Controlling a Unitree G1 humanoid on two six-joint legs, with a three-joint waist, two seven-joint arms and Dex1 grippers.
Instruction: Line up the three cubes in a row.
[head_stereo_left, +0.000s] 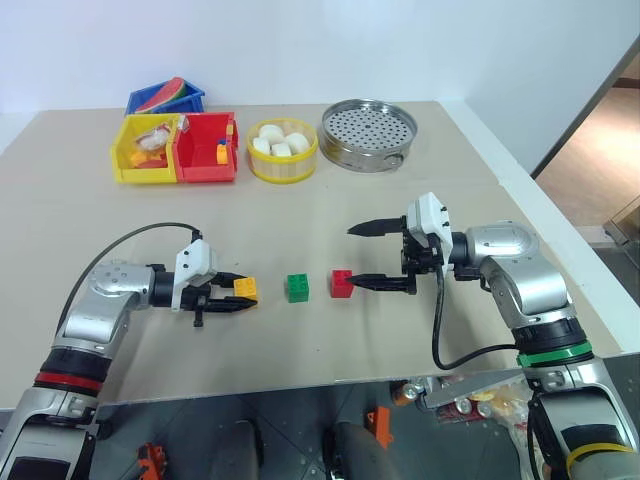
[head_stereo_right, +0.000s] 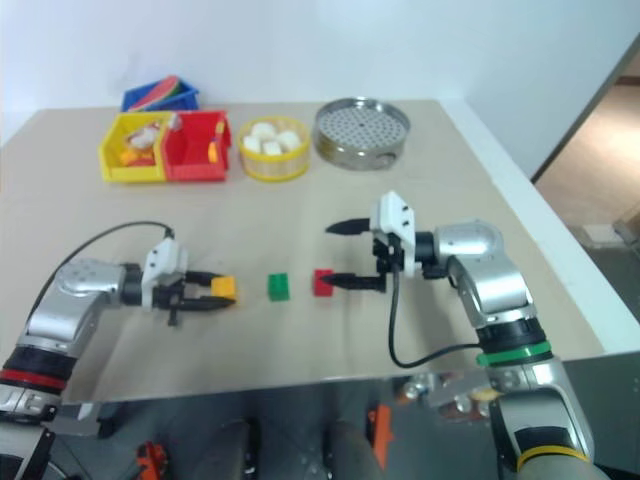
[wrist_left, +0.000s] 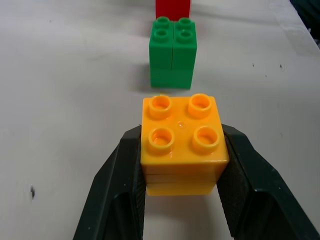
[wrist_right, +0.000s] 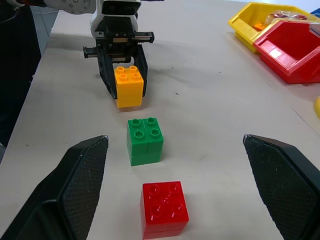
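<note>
- Left eye view: the orange-yellow cube (head_stereo_left: 245, 288) is clamped between the fingers of the left gripper (head_stereo_left: 232, 297); the green cube (head_stereo_left: 297, 288) and red cube (head_stereo_left: 342, 283) sit in line to its right on the table (head_stereo_left: 300, 210).
- Left wrist view: the orange-yellow cube is seen squeezed by both pads – studs up.
- Right wrist view: the right gripper (wrist_right: 187, 185) is spread wide – nothing is held, and the red cube lies below its fingers.

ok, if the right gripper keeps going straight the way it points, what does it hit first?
Probably not the red cube: it sits low on the table, below the open right gripper's path. Beyond it come the green cube and the orange cube, held in the left gripper.
</note>
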